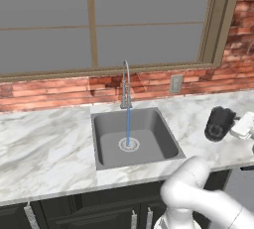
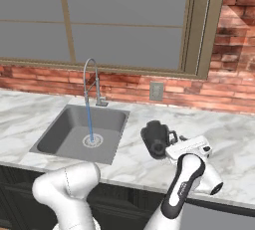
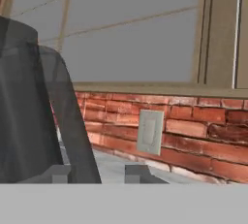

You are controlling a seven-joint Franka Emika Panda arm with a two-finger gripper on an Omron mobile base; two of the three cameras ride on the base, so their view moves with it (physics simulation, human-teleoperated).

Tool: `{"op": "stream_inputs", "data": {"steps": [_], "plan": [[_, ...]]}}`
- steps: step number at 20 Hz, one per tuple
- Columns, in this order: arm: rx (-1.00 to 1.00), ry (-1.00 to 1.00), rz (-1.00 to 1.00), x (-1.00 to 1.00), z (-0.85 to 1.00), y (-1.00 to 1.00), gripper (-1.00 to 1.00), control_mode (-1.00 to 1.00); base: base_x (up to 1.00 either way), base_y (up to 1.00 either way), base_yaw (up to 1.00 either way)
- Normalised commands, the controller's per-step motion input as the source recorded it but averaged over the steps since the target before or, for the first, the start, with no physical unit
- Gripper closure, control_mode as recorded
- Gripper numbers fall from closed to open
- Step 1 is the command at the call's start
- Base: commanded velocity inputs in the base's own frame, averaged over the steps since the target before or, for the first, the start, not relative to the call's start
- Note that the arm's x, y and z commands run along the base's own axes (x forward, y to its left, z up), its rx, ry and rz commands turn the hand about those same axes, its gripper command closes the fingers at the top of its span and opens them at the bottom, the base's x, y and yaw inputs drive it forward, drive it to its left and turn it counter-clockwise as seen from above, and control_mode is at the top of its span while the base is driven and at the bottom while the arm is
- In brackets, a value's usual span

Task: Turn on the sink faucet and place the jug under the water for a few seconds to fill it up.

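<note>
The sink faucet [image 1: 125,85] [image 2: 91,80] stands behind the sink [image 1: 106,146] [image 2: 57,139], and the water [image 1: 128,126] [image 2: 89,119] runs as a thin blue stream onto the drain. The dark jug [image 1: 218,123] [image 2: 155,138] [image 3: 26,111] is over the counter right of the sink, tipped so its bottom faces the base cameras. My gripper [image 1: 232,125] [image 2: 173,143] [image 3: 99,173] reaches it from the right. In the hand view the jug's handle runs down between my fingertips [image 3: 138,172], but the gripper is still open around that handle.
A marble counter [image 1: 44,148] [image 2: 234,149] runs along both sides of the sink. Behind it are a brick wall with a wall socket [image 1: 175,84] [image 2: 156,91] [image 3: 149,132] and a large window [image 1: 99,20]. Dark cabinet doors [image 1: 74,210] are below the counter.
</note>
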Motion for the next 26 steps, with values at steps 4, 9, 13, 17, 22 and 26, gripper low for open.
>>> {"op": "stream_inputs", "data": {"steps": [4, 9, 13, 17, 22, 26], "plan": [[0.0, -0.17, -0.56, -0.55, 0.0, 0.65, 1.0, -1.0, 0.0, 0.0, 0.0], [-0.01, -0.07, -0.52, 0.13, 0.09, 1.0, 1.0, -1.0, 0.0, 0.0, 0.0], [0.0, 0.09, -0.13, 0.27, 0.13, 0.25, 1.0, -1.0, 0.0, 0.0, 0.0], [0.0, 0.02, 0.0, 0.09, 0.03, 0.0, 1.0, -1.0, 0.0, 0.0, 0.0], [0.0, 0.32, 0.0, 0.46, 0.38, 0.0, 1.0, -1.0, 0.0, 0.0, 0.0], [0.01, 0.48, 0.03, 0.33, 0.27, 0.0, 1.0, -1.0, 0.0, 0.0, 0.0]]}}
